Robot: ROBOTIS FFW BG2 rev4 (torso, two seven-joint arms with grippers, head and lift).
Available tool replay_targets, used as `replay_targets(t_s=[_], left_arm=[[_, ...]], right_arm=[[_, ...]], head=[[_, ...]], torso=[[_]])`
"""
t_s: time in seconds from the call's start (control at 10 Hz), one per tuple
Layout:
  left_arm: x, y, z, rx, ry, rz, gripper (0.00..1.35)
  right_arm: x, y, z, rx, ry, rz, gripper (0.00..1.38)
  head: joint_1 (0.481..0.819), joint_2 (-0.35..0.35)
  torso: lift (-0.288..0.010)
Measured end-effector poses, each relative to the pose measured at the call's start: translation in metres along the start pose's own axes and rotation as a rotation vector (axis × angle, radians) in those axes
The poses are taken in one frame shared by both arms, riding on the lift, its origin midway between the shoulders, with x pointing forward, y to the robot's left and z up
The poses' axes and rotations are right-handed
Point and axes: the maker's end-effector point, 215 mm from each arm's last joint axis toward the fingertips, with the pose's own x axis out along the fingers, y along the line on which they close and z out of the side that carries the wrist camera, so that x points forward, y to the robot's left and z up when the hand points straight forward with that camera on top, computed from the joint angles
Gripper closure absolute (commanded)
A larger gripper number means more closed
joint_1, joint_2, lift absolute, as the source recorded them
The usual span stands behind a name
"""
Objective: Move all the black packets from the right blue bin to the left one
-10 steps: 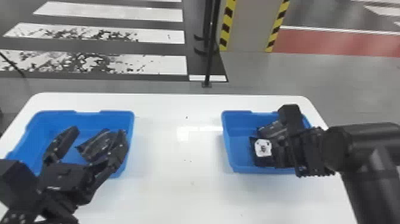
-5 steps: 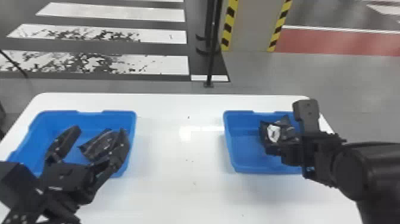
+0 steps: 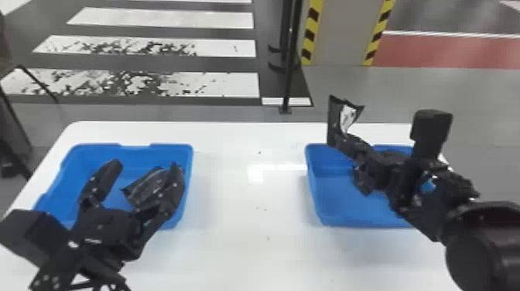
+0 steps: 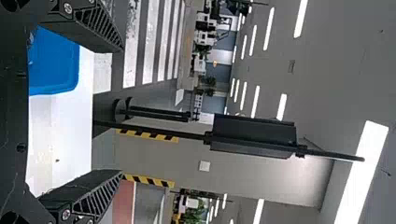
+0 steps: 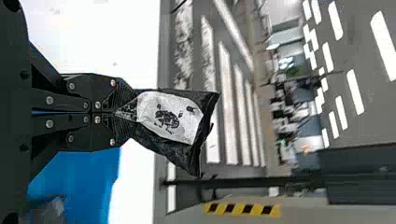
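Note:
Over the far left part of the right blue bin [image 3: 332,201], my right gripper [image 3: 356,147] is shut on a black packet [image 3: 334,120] with a white label. In the right wrist view the right gripper [image 5: 126,112] pinches one end of that packet [image 5: 180,151]. Another black packet [image 3: 145,187] lies in the left blue bin [image 3: 185,154], partly behind a finger of my left gripper [image 3: 141,166]. That gripper is held over the left bin, its fingers wide apart. The left wrist view has the left gripper [image 4: 119,109] with nothing between its fingertips.
Both bins stand on a white table [image 3: 247,216], with a wide stretch of tabletop between them. Beyond the far edge a black pole [image 3: 288,77] rises from the floor, beside a pillar [image 3: 342,31] with striped yellow edges.
The right gripper has lifted the labelled packet up out of the right bin and swung so it points forward and left. My left arm has stayed in place.

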Motion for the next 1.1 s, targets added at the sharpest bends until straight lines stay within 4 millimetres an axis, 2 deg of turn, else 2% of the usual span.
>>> replay_targets(t_s=[0.2,0.4,0.7,0.9,1.1], left_arm=[[0.002,-0.005,-0.004,-0.02,0.012,-0.009,0.11],[0.006,-0.015,-0.003,-0.064,0.011,-0.032,0.11],[0.016,-0.045,0.0,-0.125,0.012,-0.105,0.11],[0.02,-0.057,-0.005,-0.131,0.031,-0.134,0.11],[0.023,-0.055,-0.011,-0.132,0.034,-0.13,0.11]], right_arm=[[0.012,0.061,0.005,0.044,-0.065,0.154,1.15],[0.015,0.112,-0.004,0.065,-0.065,0.256,1.15],[0.017,0.184,-0.016,0.086,-0.055,0.401,1.15],[0.013,0.225,-0.03,0.107,-0.023,0.489,1.15],[0.005,0.255,-0.039,0.123,0.001,0.553,1.15]], head=[[0.695,0.051],[0.695,0.093],[0.695,0.149],[0.695,0.179],[0.695,0.207]], torso=[[-0.14],[-0.14],[-0.14],[-0.14],[-0.14]])
